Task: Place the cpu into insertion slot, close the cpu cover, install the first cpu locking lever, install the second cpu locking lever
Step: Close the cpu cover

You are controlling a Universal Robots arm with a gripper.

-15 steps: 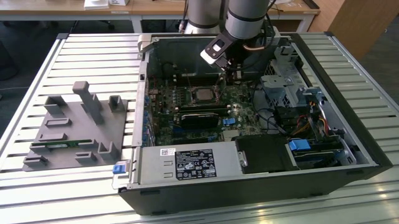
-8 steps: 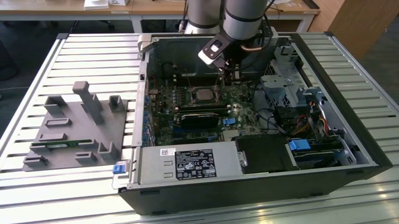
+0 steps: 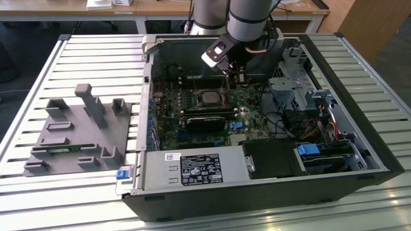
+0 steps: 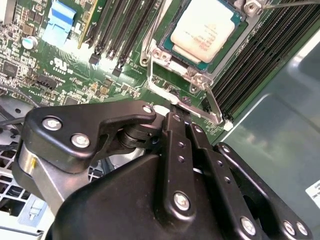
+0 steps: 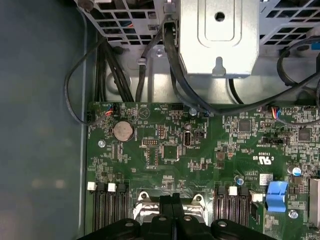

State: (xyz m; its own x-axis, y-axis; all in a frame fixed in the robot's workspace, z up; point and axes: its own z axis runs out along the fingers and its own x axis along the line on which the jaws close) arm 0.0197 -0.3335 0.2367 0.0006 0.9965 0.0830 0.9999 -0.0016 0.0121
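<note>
The cpu [image 4: 207, 25], pale and square, lies flat in the insertion slot [image 4: 231, 44], whose dark rim frames it; in the exterior view the cpu [image 3: 209, 97] sits mid-motherboard. The silvery cpu cover [image 4: 150, 57] stands open beside the chip. My gripper [image 4: 173, 109] is shut, its black fingers pressed together with the tips at the cover's near edge beside a flat silver lever [image 4: 214, 102]. Nothing is pinched between them. In the first wrist view the gripper [image 5: 172, 200] stands over the socket's metal frame [image 5: 144, 202]. The gripper [image 3: 229, 77] hangs just to the right of the socket in the exterior view.
Long black memory slots [image 4: 260, 55] flank the socket on both sides. A metal drive cage [image 5: 220, 35] and black cables [image 5: 115, 70] sit beyond the green board, near a coin battery [image 5: 123, 131]. The case walls [image 3: 146, 96] enclose the work area. A grey fixture [image 3: 77, 130] stands outside.
</note>
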